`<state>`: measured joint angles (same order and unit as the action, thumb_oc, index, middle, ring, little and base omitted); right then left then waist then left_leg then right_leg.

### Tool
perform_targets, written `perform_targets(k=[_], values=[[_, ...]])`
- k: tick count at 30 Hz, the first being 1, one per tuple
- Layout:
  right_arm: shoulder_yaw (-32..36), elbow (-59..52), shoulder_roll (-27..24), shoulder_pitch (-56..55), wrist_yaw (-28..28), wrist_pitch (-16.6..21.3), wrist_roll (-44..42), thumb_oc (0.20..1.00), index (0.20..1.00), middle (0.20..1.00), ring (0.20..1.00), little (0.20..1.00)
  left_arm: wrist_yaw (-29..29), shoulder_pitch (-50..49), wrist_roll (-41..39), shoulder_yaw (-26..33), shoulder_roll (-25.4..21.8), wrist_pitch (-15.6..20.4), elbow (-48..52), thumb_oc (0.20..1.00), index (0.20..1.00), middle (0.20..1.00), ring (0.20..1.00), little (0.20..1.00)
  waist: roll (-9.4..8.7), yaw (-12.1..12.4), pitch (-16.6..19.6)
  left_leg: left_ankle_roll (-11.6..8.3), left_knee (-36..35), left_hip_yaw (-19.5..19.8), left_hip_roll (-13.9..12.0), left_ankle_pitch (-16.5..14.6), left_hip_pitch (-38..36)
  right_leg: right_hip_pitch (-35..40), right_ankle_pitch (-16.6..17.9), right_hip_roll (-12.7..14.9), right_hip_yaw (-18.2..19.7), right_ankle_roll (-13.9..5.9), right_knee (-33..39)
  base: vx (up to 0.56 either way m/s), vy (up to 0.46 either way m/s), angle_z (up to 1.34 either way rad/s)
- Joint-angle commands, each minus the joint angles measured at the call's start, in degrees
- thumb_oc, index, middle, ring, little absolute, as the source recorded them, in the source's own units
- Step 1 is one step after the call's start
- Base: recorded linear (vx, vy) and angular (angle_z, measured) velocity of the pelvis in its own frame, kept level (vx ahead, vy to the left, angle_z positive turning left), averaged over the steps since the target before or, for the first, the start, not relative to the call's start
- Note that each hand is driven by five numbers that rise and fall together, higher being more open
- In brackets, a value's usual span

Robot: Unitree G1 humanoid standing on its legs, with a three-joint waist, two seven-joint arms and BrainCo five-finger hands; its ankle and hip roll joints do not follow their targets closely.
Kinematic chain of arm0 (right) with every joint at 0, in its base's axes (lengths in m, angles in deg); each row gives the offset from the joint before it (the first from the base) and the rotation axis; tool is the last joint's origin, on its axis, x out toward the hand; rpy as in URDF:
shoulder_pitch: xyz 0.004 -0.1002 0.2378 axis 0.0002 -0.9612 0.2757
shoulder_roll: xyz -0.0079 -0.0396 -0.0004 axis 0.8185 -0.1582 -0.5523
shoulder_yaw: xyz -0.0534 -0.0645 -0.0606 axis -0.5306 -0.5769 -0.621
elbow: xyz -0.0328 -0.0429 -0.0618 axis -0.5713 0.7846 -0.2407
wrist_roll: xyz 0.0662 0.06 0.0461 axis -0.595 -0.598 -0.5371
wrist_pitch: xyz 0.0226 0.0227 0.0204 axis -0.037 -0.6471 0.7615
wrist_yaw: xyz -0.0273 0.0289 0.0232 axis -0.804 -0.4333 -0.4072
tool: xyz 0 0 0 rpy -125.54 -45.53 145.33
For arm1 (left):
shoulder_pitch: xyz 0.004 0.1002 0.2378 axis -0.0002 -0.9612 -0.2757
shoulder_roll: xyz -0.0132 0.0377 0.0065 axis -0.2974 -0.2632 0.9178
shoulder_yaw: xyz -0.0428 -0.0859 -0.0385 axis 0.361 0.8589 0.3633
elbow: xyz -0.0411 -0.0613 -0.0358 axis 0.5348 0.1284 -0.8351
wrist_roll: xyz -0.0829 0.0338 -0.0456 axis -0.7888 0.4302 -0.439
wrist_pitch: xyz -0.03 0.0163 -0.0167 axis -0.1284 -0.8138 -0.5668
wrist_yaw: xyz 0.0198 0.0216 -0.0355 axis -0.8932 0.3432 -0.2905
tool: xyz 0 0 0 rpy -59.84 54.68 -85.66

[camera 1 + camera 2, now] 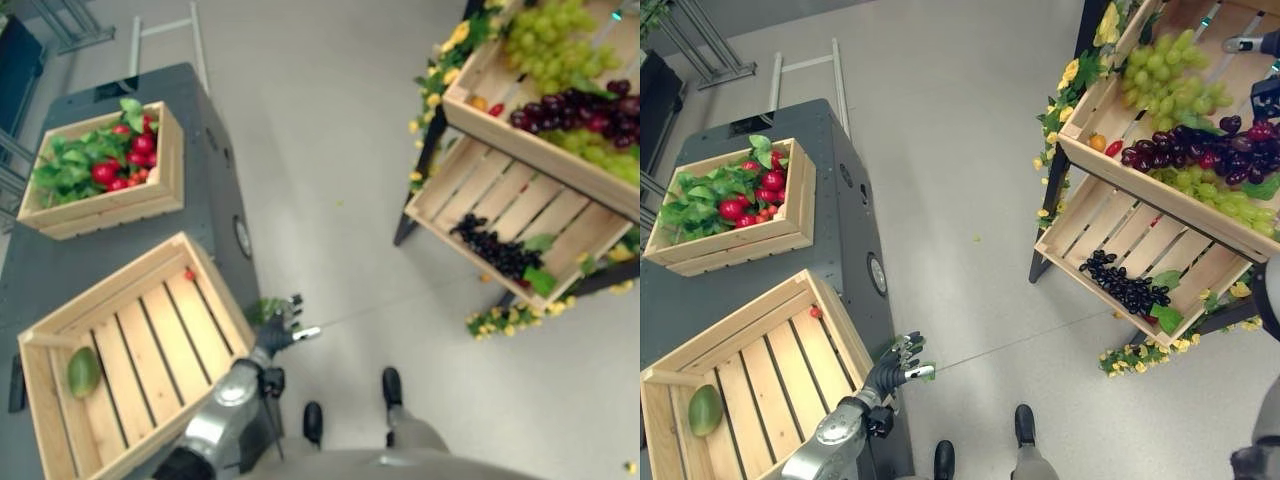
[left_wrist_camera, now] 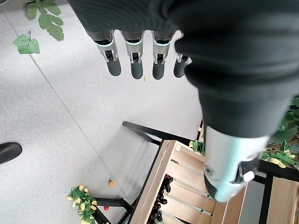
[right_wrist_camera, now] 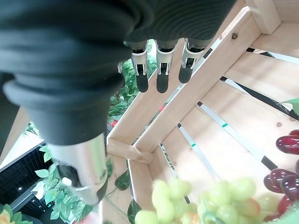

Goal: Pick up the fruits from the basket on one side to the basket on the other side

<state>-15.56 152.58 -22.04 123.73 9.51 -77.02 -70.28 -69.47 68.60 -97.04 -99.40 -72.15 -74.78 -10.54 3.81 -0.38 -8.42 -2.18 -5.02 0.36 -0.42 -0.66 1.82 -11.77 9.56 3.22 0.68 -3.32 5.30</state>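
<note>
A green mango (image 1: 83, 372) and a small red fruit (image 1: 189, 274) lie in the slatted wooden crate (image 1: 215, 290) at my near left. My left hand (image 1: 275, 330) hangs beside that crate's right corner, over the floor. Its fingers (image 2: 136, 63) are straight and hold nothing. On the shelf stand to the right, the upper crate (image 1: 1095, 110) holds green grapes (image 1: 1165, 70) and purple grapes (image 1: 1200, 150). My right hand (image 1: 1244, 44) hovers over this crate, open, its fingers (image 3: 159, 70) above the crate's wall and apart from the green grapes (image 3: 187, 205).
A second crate (image 1: 150, 205) with red fruits and green leaves sits farther back on the dark grey table (image 1: 210, 170). The stand's lower crate (image 1: 1080, 215) holds black grapes (image 1: 1130, 285). Yellow flowers (image 1: 1135, 355) trim the stand. Bare floor separates table and stand.
</note>
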Motion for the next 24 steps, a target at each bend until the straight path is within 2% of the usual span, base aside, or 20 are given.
perform_targets(k=[1, 3, 4, 6, 11, 15, 16, 19, 21, 24], values=[[-6.96, 5.04, -2.14, 6.06, -0.81, 0.09, 9.32, 1.000, 1.000, 1.000, 1.000, 1.000, -0.01, 0.82, -1.73, -0.01, -3.32, 2.15, 4.40, 1.000, 1.000, 1.000, 1.000, 1.000, -3.00, 1.44, -0.49, -1.98, 0.02, 2.87, 2.76, 0.54, 3.00, 2.06, -8.72, -0.93, -2.26, -3.06, -0.30, -0.08, 0.019, 0.07], [-11.91, 7.32, -1.72, 8.62, -0.53, -1.29, 18.19, 1.000, 1.000, 1.000, 1.000, 1.000, -0.03, 0.40, -1.62, 0.16, -4.19, 2.08, 5.66, 1.000, 1.000, 1.000, 1.000, 1.000, -2.92, 1.76, -0.74, -2.05, 0.02, 2.85, 2.87, 0.88, 3.49, 1.46, -8.38, -0.79, -2.30, -3.08, -0.30, -0.07, 0.023, 0.07], [-14.94, 7.82, -1.41, 9.32, 1.54, -1.61, 22.46, 1.000, 1.000, 1.000, 1.000, 1.000, 0.13, 0.23, -1.46, 0.35, -4.57, 1.93, 5.85, 1.000, 1.000, 1.000, 1.000, 1.000, -2.90, 1.86, -0.89, -2.08, 0.02, 2.87, 2.89, 1.06, 3.66, 1.26, -8.26, -0.77, -2.31, -3.09, -0.30, -0.04, 0.015, 0.02], [-17.25, 8.54, -1.06, 10.00, 3.26, -1.76, 24.76, 1.000, 1.000, 1.000, 1.000, 1.000, 0.50, 0.15, -1.23, 0.52, -4.50, 1.75, 6.02, 1.000, 1.000, 1.000, 1.000, 1.000, -2.63, 1.84, -1.02, -2.09, 0.02, 2.90, 2.90, 1.14, 3.78, 1.11, -8.17, -0.76, -2.30, -3.06, -0.30, 0.00, 0.000, 0.00], [-15.09, 8.81, -0.27, 8.24, 3.42, -1.28, 22.76, 1.000, 1.000, 1.000, 1.000, 1.000, 1.45, 0.01, -0.70, 0.99, -3.52, 1.19, 5.74, 1.000, 1.000, 1.000, 1.000, 1.000, -1.99, 1.96, -1.24, -2.17, 0.02, 3.20, 2.93, 1.42, 4.11, 0.98, -7.99, -0.59, -2.39, -2.98, -0.30, -0.01, 0.002, 0.03], [-10.31, 5.64, -0.74, 4.86, 2.37, -0.08, 16.91, 1.000, 1.000, 1.000, 1.000, 1.000, 1.29, 0.44, -1.02, 1.30, -2.99, 1.41, 5.42, 1.000, 1.000, 1.000, 1.000, 1.000, -1.89, 1.94, -1.24, -2.15, 0.02, 3.26, 2.94, 1.47, 4.22, 0.88, -7.99, -0.61, -2.20, -3.01, -0.30, -0.01, 0.002, 0.02], [-6.59, 1.42, -1.47, 1.58, 1.63, 1.43, 11.57, 1.000, 1.000, 1.000, 1.000, 1.000, 0.89, 0.58, -1.26, 1.59, -2.30, 1.58, 4.96, 1.000, 1.000, 1.000, 1.000, 1.000, -1.79, 1.77, -1.27, -2.09, 0.02, 3.21, 2.90, 1.38, 4.11, 0.90, -8.04, -0.59, -2.18, -3.05, -0.30, 0.00, 0.000, 0.00], [0.65, -11.83, -4.29, -7.03, 0.54, 4.88, 3.34, 1.000, 1.000, 1.000, 1.000, 1.000, 0.51, 0.97, -1.16, 2.54, -0.62, 1.83, 4.09, 1.000, 1.000, 1.000, 1.000, 1.000, -1.35, 1.01, -1.43, -1.99, 0.02, 3.14, 2.86, 1.25, 4.17, 0.85, -8.13, -0.63, -1.95, -3.05, -0.30, 0.00, 0.000, 0.00], [9.75, -21.56, -5.74, -16.98, -0.73, 7.31, -0.85, 1.000, 1.000, 1.000, 1.000, 1.000, 0.31, 0.92, -0.77, 3.34, 0.42, 2.14, 2.85, 1.000, 1.000, 1.000, 1.000, 1.000, -1.14, 0.60, -1.16, -1.84, 0.02, 3.25, 2.83, 1.02, 4.11, 0.91, -8.30, -0.57, -2.11, -3.10, -0.30, 0.00, 0.000, 0.00], [25.29, -35.35, -4.35, -35.08, -0.91, 9.90, -4.06, 1.000, 1.000, 1.000, 1.000, 1.000, -0.06, 0.82, -0.19, 4.18, 0.73, 2.20, 0.76, 1.000, 1.000, 1.000, 1.000, 1.000, -1.54, 0.50, -0.70, -1.55, 0.02, 3.50, 2.94, 0.84, 3.96, 1.07, -8.46, -0.58, -2.31, -3.09, -0.30, 0.00, -0.004, 0.01]])
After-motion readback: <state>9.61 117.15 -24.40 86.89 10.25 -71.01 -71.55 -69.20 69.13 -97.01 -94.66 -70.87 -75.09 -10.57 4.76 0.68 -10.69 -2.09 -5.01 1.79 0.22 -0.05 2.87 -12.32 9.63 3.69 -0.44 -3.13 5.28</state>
